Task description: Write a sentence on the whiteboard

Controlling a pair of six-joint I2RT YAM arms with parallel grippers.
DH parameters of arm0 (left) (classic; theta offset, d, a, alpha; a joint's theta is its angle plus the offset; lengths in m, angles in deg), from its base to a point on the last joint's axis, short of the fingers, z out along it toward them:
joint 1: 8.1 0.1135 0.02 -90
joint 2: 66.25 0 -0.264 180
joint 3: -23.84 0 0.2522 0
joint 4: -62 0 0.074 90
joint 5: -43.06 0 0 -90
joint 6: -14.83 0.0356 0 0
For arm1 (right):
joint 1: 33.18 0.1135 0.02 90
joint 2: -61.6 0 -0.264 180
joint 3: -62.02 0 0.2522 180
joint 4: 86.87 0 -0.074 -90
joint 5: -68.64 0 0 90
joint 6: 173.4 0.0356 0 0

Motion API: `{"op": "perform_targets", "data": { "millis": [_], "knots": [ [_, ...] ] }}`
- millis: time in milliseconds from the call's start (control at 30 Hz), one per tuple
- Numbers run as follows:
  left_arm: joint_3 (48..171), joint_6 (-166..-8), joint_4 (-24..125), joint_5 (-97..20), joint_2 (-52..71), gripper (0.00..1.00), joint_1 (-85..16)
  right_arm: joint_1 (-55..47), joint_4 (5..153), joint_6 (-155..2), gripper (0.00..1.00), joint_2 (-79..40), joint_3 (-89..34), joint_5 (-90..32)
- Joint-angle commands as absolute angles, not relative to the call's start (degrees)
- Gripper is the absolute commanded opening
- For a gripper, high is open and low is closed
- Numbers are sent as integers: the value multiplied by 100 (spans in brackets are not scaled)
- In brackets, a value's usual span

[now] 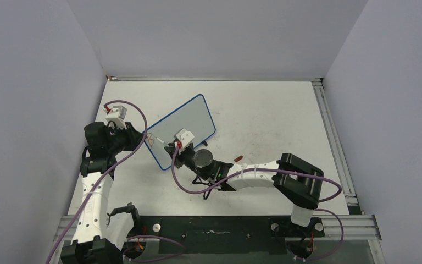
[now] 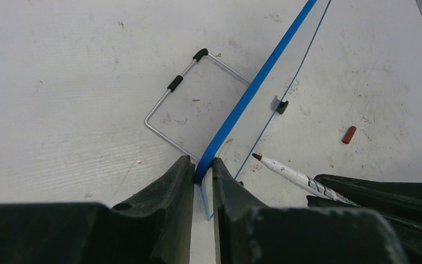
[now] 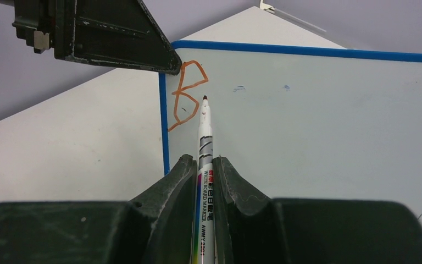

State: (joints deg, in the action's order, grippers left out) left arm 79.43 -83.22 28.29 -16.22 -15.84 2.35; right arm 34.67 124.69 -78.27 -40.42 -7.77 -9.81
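Tabletop [image 1: 264,110]; whiteboard [image 1: 184,124] edge in left tool [image 2: 202,168]

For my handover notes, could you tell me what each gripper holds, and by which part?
The left gripper clamps the whiteboard by its blue-framed edge; the right gripper grips a marker by its barrel, tip forward.

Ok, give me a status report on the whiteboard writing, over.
Left gripper shut on the whiteboard's edge. Right gripper shut on the marker. Sentence: one orange B only, marker tip beside it. Loose cap off to the side, nothing blocking.
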Motion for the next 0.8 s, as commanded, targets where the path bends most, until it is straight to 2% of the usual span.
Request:
{"op": "perform_targets", "data": {
  "millis": [0, 767],
  "knots": [
    [7970, -8238, 2749, -1675, -1609, 0, 207, 3438, 12746, -7865, 5, -4150, -1133, -1123],
    [7979, -8229, 2741, -1693, -1607, 0, 202, 3406, 12615, -7773, 5, -4423, -1281, -887]
  ]
}}
